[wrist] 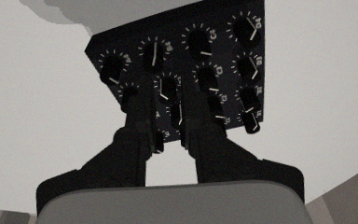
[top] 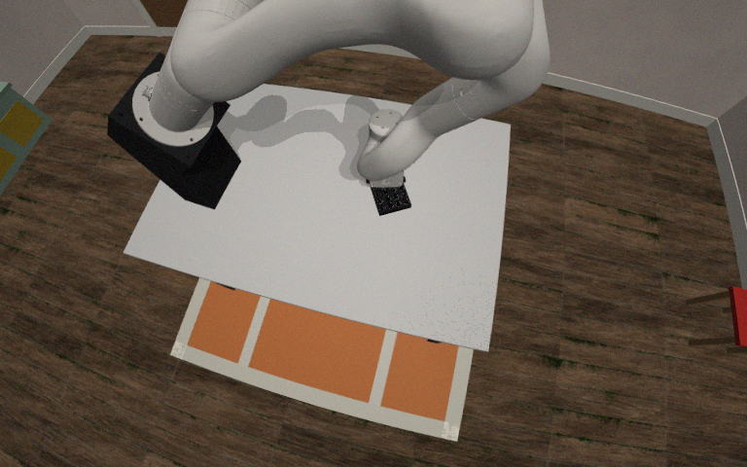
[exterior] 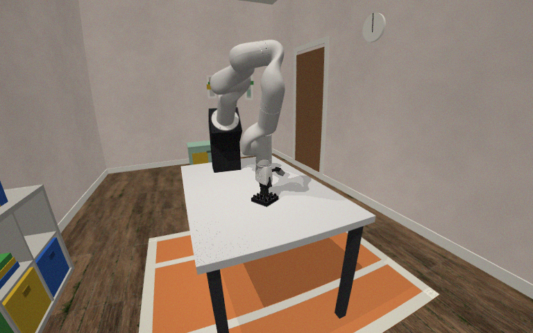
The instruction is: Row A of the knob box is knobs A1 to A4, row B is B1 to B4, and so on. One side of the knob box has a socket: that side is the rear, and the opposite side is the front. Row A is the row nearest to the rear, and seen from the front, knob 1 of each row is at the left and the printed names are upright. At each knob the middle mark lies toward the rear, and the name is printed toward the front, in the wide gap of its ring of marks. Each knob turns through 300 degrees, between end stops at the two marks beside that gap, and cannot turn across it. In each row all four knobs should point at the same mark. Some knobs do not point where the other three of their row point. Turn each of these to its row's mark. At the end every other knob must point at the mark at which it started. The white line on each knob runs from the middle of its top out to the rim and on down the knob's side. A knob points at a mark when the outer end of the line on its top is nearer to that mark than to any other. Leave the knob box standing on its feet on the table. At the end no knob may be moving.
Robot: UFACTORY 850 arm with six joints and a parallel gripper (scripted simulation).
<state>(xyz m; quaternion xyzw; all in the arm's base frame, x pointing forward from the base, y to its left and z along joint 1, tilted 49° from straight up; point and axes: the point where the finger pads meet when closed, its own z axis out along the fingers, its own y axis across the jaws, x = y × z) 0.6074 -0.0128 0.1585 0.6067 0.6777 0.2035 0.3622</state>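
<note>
The black knob box stands on the table, row A at left in the wrist view. My gripper points down over it, fingers partly open. In the wrist view the fingers appear on either side of knob B3, with narrow gaps; their exact height is unclear. B3's line points lower left, while the lines of B4 and B2 run about straight up. C4, C3 and C2 point right. D4, D3 and D1 point upper right; D2 differs. The fingers hide parts of A3, A2 and B1.
The box stands on the white table. The robot's black base stands at the table's far end in the exterior view. Neighbouring knobs C3 and A3 stand close to the fingers.
</note>
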